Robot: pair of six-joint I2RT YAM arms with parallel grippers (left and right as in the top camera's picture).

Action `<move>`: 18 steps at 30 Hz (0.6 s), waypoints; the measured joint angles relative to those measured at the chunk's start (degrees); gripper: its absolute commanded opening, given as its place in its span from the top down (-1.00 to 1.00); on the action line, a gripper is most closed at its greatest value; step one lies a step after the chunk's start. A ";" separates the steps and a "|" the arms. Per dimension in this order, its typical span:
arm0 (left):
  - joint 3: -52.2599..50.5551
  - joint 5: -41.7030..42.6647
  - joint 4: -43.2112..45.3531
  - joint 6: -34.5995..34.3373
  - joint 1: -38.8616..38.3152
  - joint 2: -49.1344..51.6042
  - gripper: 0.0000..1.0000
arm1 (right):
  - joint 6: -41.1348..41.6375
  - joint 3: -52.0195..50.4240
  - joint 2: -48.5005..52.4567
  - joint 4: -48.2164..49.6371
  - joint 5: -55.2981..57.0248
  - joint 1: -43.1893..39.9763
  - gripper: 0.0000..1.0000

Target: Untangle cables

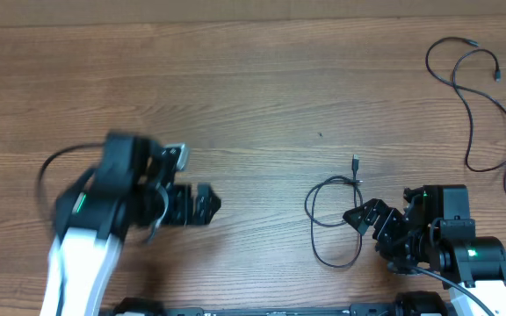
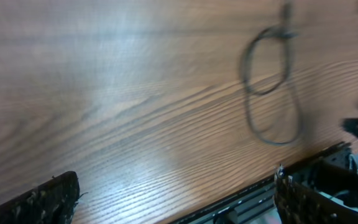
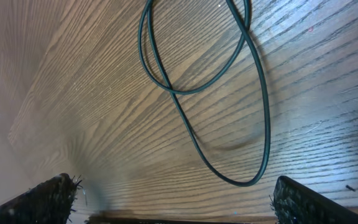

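Found the shorter cable (image 1: 313,230) coiled in an overlapping loop on the wooden table (image 1: 235,88), just in front of the right gripper (image 1: 367,219), and the longer cable (image 1: 469,132) snaking well apart toward the far right edge (apparently not crossing the short one). Logged both jaws spread wide and empty, with the left gripper (image 1: 209,204) blurred and well apart to the left. Best to set the right fingers astride one strand at the loop's outer bow, never at the crossing, then draw out slowly to avoid tightening it.
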 measured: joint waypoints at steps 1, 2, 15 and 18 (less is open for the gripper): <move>0.04 -0.02 -0.59 0.00 -0.07 -4.11 -0.99 | 0.02 -0.04 0.00 -0.02 -0.11 -0.02 -1.00; 0.04 -0.02 -1.27 -0.02 -0.07 -7.96 -0.99 | 0.04 -0.20 0.00 0.11 -0.24 -0.02 -1.00; 0.04 -3.91 -6.27 -0.02 -0.07 -37.70 -0.99 | 9.57 -17.35 -0.07 11.89 -0.48 0.00 -0.38; 0.04 -4.28 -6.45 -0.02 -0.07 -38.53 -0.99 | 11.58 -20.55 -0.07 14.80 -0.63 0.00 -0.18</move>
